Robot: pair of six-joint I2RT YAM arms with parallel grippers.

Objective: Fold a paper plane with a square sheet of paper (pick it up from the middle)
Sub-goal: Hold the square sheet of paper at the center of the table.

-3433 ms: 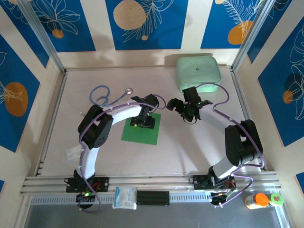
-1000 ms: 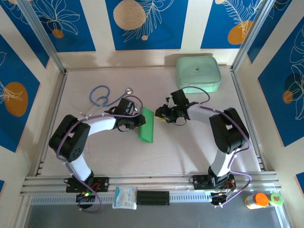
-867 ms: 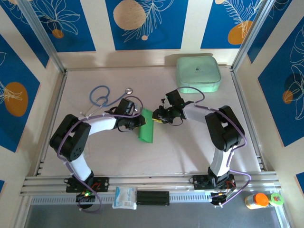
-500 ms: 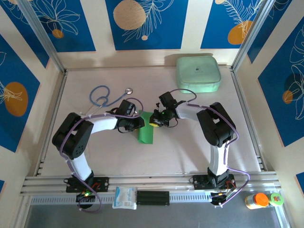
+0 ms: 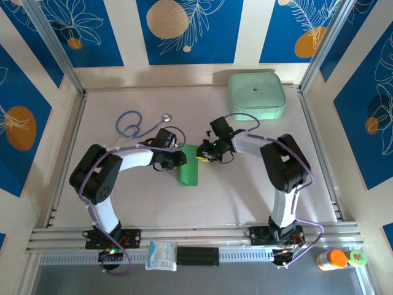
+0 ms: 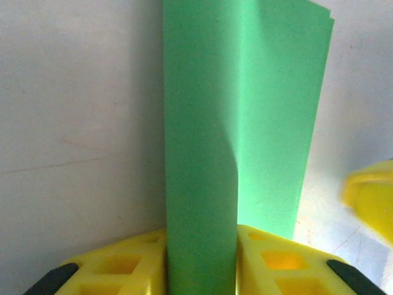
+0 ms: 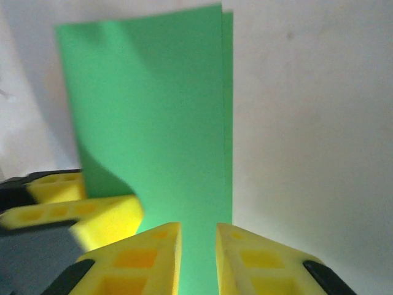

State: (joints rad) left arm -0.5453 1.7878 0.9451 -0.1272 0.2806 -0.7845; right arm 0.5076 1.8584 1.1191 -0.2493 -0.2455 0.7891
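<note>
Fingers of L gripper stand open around the square sheet of paper, folded to a narrow strip, mid-table. R gripper is set narrow w/ paper in the gap; can't tell if it grips. Stethoscope lies further back on the left, mint case at far right.

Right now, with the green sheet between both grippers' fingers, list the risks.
1. The square sheet of paper shows its back layer peeking past the front edge; creasing now may lock in a skewed fold.
2. The left gripper may pinch it where it buckles, risking a stray crease.
3. The right gripper sits close beside the left one; they may collide.
</note>
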